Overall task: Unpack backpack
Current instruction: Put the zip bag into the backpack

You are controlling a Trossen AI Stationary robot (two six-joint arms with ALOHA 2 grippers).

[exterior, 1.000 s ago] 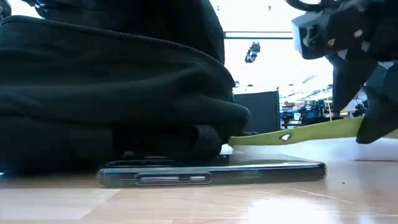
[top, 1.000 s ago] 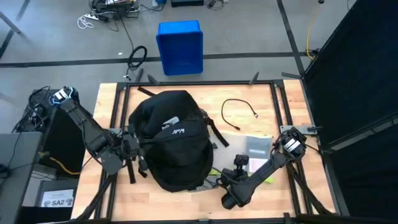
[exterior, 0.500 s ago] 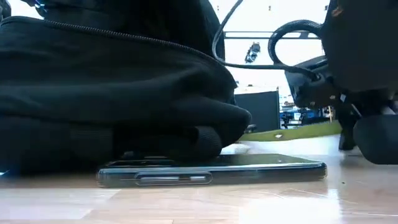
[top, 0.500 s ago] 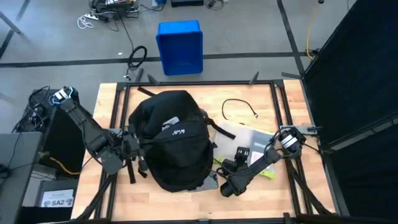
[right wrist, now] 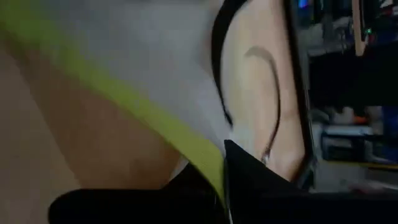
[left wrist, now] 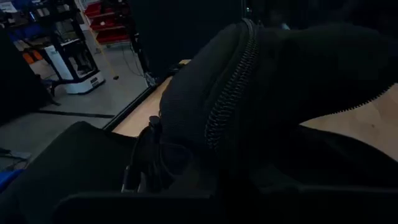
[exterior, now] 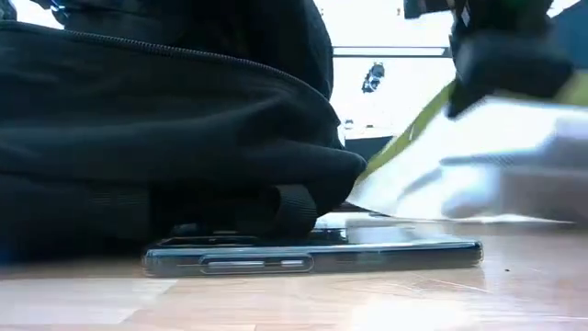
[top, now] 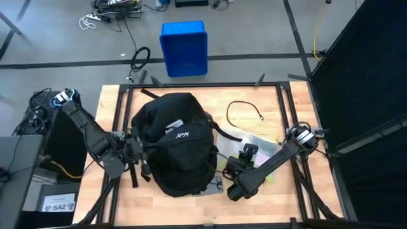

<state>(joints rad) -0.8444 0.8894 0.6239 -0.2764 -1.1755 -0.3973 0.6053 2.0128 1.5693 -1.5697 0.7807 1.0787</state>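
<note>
The black backpack (top: 175,143) lies on the wooden table, its bulk filling the low view (exterior: 156,138). My left gripper (top: 137,154) is shut at its left side, by the straps. To its right, my right gripper (top: 245,159) is shut on a whitish flat pouch (top: 261,141) with a yellow-green edge. The pouch stands tilted in the low view (exterior: 478,175). A dark flat phone (exterior: 312,256) lies on the table against the backpack's bottom. My left gripper is shut on black fabric at the backpack's left side, coming level from the table's left. Beside it run a zipper (left wrist: 227,99) and its pull (left wrist: 152,134). Darkness hides the place of contact. The backpack rests on the table. My right gripper holds the pouch at its yellow-green edge (right wrist: 186,149), where a dark finger (right wrist: 255,177) shows right beside the strip. The held end is raised (exterior: 413,129) and the pouch slants down from it. Its other end is low by the table.
A black cable (top: 245,114) lies curled on the far right of the table. A backpack strap (top: 222,135) trails toward the pouch. A blue plastic box (top: 184,48) stands on the floor beyond the far edge. Black frame rails border the table.
My right gripper has come down to the table beside the backpack and shut on the pouch's yellow-green edge. It has then risen with it. The pouch, lying nearly flat before, now stands tilted with the held end up.
</note>
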